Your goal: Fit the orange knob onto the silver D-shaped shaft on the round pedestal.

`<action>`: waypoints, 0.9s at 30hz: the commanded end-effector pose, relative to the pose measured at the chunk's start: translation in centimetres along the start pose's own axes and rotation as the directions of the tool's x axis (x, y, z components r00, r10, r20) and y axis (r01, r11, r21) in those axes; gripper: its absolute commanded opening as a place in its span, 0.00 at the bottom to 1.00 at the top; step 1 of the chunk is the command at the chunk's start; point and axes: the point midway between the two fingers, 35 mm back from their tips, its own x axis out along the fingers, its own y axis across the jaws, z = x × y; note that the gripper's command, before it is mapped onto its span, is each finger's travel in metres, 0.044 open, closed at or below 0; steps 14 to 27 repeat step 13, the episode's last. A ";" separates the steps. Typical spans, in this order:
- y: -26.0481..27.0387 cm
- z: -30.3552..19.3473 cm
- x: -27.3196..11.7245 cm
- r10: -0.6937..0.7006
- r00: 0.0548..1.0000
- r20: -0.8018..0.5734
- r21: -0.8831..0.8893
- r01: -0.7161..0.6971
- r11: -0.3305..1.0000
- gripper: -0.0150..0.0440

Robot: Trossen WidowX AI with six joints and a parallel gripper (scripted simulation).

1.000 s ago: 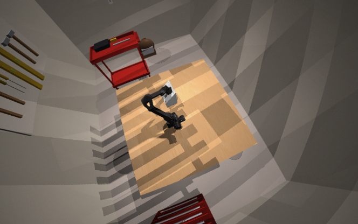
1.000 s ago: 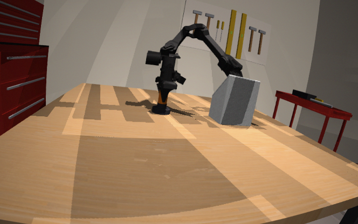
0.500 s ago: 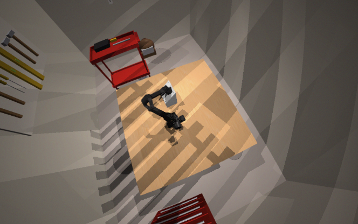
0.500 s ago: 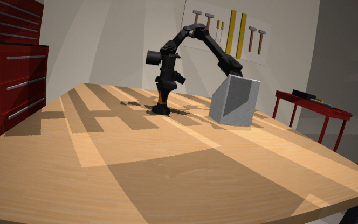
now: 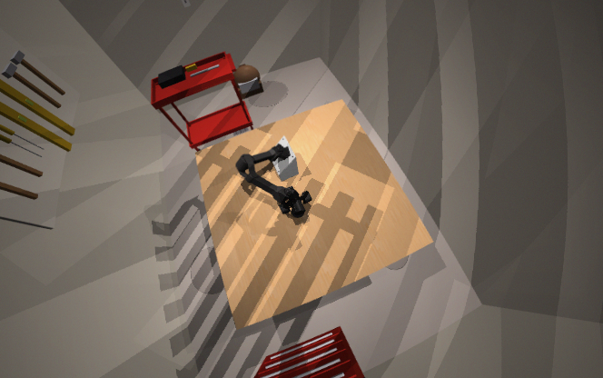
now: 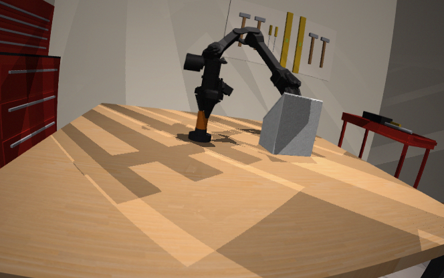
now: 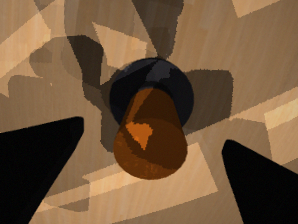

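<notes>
The orange knob (image 6: 201, 121) (image 7: 151, 145) stands upright on the round black pedestal (image 6: 200, 136) (image 7: 155, 70). Its lower end meets the pedestal's raised middle, and no gap shows between them in the exterior view. The silver shaft and the knob's hole are hidden. My gripper (image 6: 204, 113) (image 7: 154, 135) is open, pointing down, with its fingertips on either side of the knob's upper part. In the wrist view, free space shows between the knob and each finger. In the top view the arm hides the knob and the pedestal.
A grey-white block with a sloped face (image 5: 288, 169) (image 6: 297, 127) stands on the wooden table (image 5: 318, 268) (image 6: 174, 230) beside the arm's base. A red cart (image 5: 222, 123) (image 6: 414, 140) and a red drawer cabinet (image 5: 313, 359) (image 6: 30, 90) stand beyond the table.
</notes>
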 end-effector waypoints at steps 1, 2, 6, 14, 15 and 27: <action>0.0 -0.2 -4.9 -0.036 0.996 -0.078 0.001 0.036 0.999 1.00; 0.0 -0.1 -5.7 -0.042 0.995 -0.086 -0.001 0.042 0.999 1.00; 0.0 -0.5 -5.9 -0.044 0.995 -0.089 -0.001 0.044 0.999 1.00; 0.0 -0.7 -5.9 -0.044 0.995 -0.090 -0.001 0.044 0.999 1.00; 0.0 -0.7 -5.9 -0.044 0.995 -0.090 -0.001 0.044 0.999 1.00; 0.0 -0.7 -5.9 -0.044 0.995 -0.090 -0.001 0.044 0.999 1.00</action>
